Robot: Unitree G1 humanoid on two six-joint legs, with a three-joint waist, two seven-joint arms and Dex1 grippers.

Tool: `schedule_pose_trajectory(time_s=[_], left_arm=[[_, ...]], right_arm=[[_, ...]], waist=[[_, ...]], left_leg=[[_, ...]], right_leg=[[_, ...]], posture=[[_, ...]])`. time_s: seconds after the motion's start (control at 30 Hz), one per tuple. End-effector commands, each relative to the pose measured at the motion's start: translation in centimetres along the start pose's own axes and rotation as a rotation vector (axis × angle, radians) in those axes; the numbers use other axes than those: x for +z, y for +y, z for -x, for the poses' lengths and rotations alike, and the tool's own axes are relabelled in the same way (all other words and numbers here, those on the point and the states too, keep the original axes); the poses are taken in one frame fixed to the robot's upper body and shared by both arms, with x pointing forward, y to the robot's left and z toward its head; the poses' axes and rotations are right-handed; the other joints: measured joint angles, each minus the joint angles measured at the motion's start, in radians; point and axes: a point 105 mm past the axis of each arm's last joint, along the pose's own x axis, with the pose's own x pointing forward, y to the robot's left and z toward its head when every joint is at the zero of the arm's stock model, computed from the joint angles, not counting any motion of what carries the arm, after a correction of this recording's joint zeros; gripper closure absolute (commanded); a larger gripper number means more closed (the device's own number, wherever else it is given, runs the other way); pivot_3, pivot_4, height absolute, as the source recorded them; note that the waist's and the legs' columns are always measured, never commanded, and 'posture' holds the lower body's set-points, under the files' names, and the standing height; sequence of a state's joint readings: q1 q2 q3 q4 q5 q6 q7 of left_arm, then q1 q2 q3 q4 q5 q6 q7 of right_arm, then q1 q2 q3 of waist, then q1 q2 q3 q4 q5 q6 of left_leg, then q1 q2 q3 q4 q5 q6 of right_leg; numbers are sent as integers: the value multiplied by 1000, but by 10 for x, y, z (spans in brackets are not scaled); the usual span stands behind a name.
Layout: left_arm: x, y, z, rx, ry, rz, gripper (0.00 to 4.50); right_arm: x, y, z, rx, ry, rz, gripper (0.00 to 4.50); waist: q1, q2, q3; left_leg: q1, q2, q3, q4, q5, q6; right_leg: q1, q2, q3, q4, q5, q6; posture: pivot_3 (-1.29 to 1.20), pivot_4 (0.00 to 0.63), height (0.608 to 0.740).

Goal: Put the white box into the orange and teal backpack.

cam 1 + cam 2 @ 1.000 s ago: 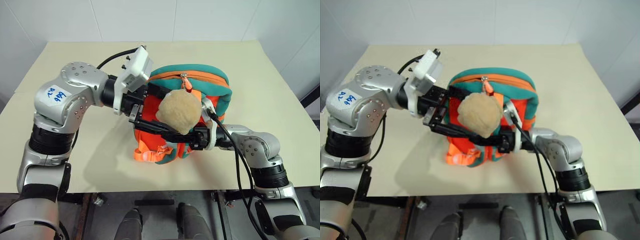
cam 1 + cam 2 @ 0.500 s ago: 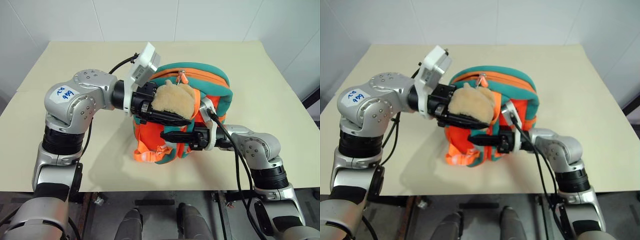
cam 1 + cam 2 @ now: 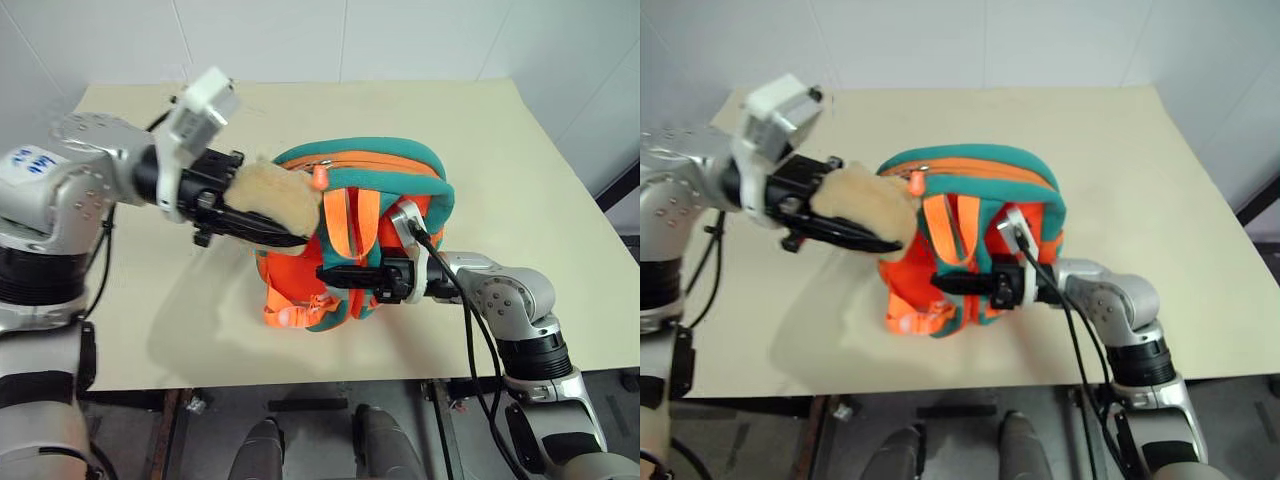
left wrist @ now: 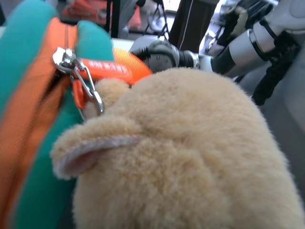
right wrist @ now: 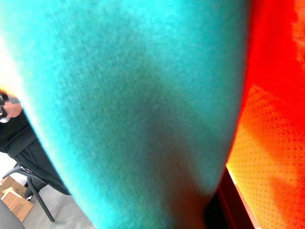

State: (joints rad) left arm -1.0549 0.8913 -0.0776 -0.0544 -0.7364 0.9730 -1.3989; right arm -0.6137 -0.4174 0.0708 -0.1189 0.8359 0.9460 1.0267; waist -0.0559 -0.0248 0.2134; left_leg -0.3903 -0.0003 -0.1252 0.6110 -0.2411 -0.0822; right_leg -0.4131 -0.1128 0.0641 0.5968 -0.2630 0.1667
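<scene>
Left gripper (image 3: 262,228) is clamping the tan plush toy (image 3: 275,200), stretching it off the backpack's left side. Right gripper (image 3: 335,273) is pinching shut on a teal strap (image 3: 352,285) at the front of the orange and teal backpack (image 3: 400,165), standing mid-table (image 3: 520,150).

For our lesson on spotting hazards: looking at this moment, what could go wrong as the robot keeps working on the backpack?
1. The left gripper grips the plush toy, clipped to the zipper pull; tugging could strain the clip instead of opening the zip.
2. The orange and teal backpack, standing upright on the table, is steadied by the right gripper at a strap and might tip.
</scene>
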Motion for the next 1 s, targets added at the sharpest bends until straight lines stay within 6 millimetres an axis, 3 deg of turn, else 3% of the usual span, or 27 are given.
schedule_pose_trajectory(time_s=[0.03, 0.23, 0.57, 0.8, 1.0], left_arm=[[8, 0, 24, 63, -14, -6, 2651], [5, 4, 49, 153, -67, 67, 2651], [-67, 8, 79, 308, -18, 387, 2651], [-96, 17, 61, 297, -100, 545, 2651], [-128, 22, 33, 272, -103, 646, 2651]], right_arm=[[6, 8, -1, 31, -25, 22, 4408], [5, 9, -2, 32, -27, 17, 4408], [4, 10, -3, 36, -32, 9, 4408], [4, 11, -3, 37, -29, 6, 4408], [5, 11, -4, 38, -30, 6, 4408]], waist=[[-1, 0, 0], [-2, 0, 0], [-3, 0, 0], [-1, 0, 0], [-2, 0, 0]], left_leg=[[0, 0, 0, 0, 0, 0], [0, 0, 0, 0, 0, 0], [1, 0, 0, -1, 0, 0], [1, 0, 0, 0, 0, 0], [2, 0, 0, 0, 0, 0]], right_leg=[[0, 0, 0, 0, 0, 0], [0, 0, 0, 0, 0, 0], [-2, 0, 0, 6, -3, -2], [-2, 0, 0, 7, -3, -2], [-2, 0, 0, 8, -3, -2]], posture=[[0, 150, 740], [0, 150, 740], [0, 150, 740], [0, 150, 740], [0, 150, 740]])
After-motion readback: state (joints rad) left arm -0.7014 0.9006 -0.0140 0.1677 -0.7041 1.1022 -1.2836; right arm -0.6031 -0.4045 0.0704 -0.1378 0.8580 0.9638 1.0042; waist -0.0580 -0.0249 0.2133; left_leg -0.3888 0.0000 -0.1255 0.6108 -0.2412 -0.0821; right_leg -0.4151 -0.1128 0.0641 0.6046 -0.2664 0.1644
